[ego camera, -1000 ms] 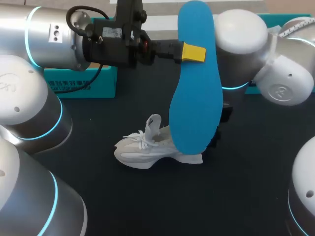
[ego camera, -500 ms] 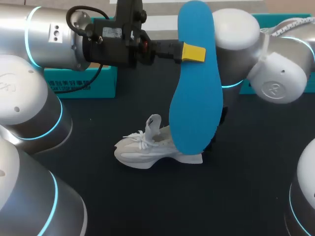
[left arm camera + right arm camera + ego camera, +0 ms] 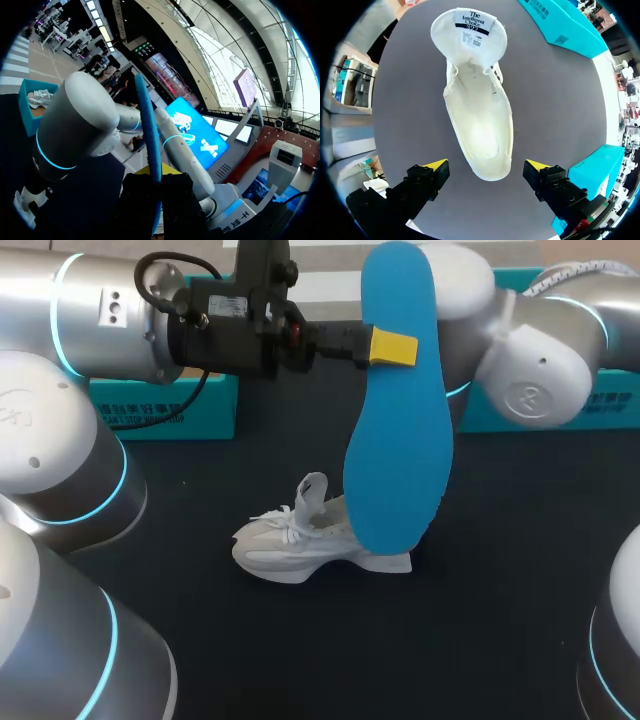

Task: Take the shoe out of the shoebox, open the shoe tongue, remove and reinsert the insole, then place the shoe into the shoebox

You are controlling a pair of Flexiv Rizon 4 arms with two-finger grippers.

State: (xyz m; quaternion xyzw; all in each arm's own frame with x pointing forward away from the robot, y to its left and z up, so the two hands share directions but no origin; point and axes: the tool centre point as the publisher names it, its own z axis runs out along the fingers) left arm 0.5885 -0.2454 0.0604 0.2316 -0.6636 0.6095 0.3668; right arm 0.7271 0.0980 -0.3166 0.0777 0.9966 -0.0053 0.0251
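While left hand (image 3: 393, 347) steady on insole (image 3: 398, 430), right arm (image 3: 530, 380) farther from shoe (image 3: 300, 540).

My fingers (image 3: 393, 347) have bright yellow tips; the flat foam insole (image 3: 398, 440) is plain bright blue, the laced fabric shoe (image 3: 300, 545) white, the surface (image 3: 300, 660) black, the cardboard shoebox (image 3: 215, 400) teal.

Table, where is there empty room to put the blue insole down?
The widest bare table lies in front of the white shoe, toward the camera. Another bare patch sits between the shoe and the right-hand teal box. It is crowded over the shoe: the insole hangs there in the left claw, and the right claw hovers above the shoe.
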